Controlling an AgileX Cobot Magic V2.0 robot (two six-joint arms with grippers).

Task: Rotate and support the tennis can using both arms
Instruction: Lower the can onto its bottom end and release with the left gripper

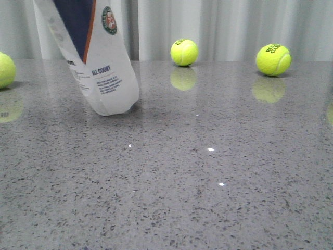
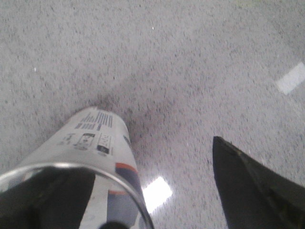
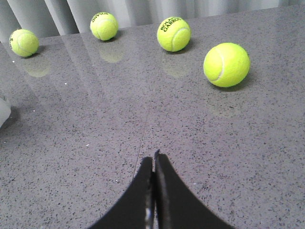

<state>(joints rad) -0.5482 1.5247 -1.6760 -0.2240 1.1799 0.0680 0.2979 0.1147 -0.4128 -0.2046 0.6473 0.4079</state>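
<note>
Tilted on its base edge, the tennis can (image 1: 96,57) leans in the left gripper (image 2: 143,210), the fingers still part open at its rim. Right gripper (image 3: 154,164), pinched closed and empty, sits well apart, the can lying off toward the robot's left.

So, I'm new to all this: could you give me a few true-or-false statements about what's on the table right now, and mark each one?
1. The tennis can stands straight upright. False: it leans, with only its lower end on the table.
2. The right tool is shut and holds nothing. True: its two fingers meet over bare table.
3. Four tennis balls show in the right wrist view. True: for instance one at and another at.
4. A tennis ball rests against the can. False: the nearest ball lies well apart from it.
5. The can's top end is capped. False: the left wrist view shows an open silver rim.
</note>
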